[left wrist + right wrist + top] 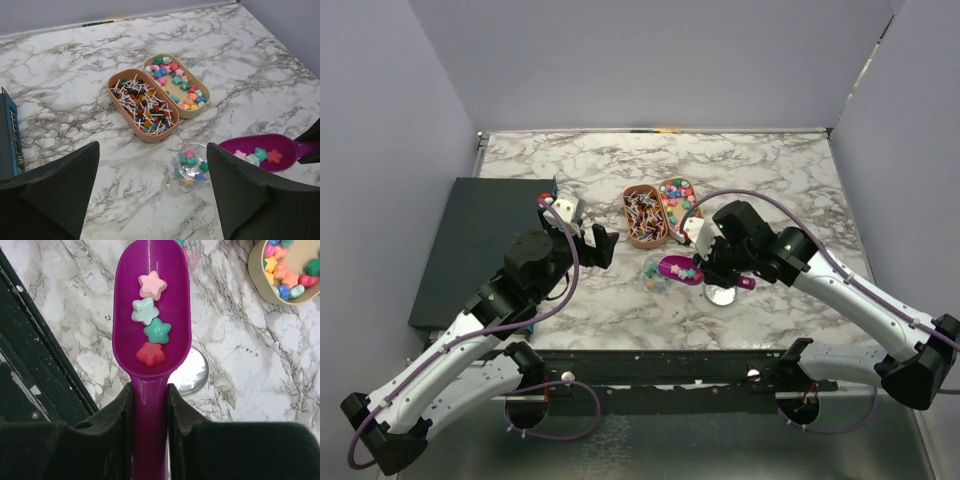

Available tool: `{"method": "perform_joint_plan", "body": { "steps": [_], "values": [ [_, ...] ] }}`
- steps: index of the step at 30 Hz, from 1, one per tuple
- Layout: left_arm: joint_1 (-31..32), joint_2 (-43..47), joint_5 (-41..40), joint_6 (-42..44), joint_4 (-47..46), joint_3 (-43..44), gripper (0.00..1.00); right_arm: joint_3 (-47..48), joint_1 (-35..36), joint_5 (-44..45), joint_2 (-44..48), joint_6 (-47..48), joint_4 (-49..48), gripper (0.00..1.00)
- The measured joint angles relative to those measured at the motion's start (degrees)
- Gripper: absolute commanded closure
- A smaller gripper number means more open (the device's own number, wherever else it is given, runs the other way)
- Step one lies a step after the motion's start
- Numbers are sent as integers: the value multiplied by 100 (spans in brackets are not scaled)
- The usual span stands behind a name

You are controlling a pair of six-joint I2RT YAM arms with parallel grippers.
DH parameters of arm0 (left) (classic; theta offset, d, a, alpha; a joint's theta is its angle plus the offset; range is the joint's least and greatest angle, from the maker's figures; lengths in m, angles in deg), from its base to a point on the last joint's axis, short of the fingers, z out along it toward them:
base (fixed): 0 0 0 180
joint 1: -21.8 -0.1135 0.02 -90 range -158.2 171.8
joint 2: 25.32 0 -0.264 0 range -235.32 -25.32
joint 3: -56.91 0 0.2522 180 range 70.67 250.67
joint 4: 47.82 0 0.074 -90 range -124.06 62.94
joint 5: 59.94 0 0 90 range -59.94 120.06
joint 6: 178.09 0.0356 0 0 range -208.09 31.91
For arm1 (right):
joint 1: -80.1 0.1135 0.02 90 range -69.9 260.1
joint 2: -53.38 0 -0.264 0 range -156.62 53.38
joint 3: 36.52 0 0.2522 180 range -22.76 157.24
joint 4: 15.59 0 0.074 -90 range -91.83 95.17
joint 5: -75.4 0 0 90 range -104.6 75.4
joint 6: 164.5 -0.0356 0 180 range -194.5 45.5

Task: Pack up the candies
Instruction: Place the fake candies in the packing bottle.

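Right now I'm mid-transfer: my left gripper (152, 155) hangs wide open and empty high to the left of the small clear cup (192, 169), which holds a few star candies (191, 161); more lie in the beige oval tray (206, 95) farther back, beside the lollipop tray (114, 99). Right of the cup, my right gripper (150, 396), reaching in low from the right, clamps the handle of the purple scoop (150, 260), which carries four candies roughly level. Next, I judge, the scoop's lip must come over the cup and tip slowly so nothing bounces out.

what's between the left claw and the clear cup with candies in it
Nothing but bare marble tabletop, clearest in the left wrist view, between the open left claw and the clear cup.
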Motion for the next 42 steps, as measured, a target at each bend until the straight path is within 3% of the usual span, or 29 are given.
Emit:
{"method": "perform_joint_plan", "body": {
  "steps": [20, 42],
  "values": [
    [0, 164, -20, 2, 42, 0, 11, 1110, 28, 822, -1486, -234, 968, 100],
    [0, 293, -44, 0, 136, 0, 11, 2470, 671, 1897, -2441, -457, 2192, 99]
  ]
}}
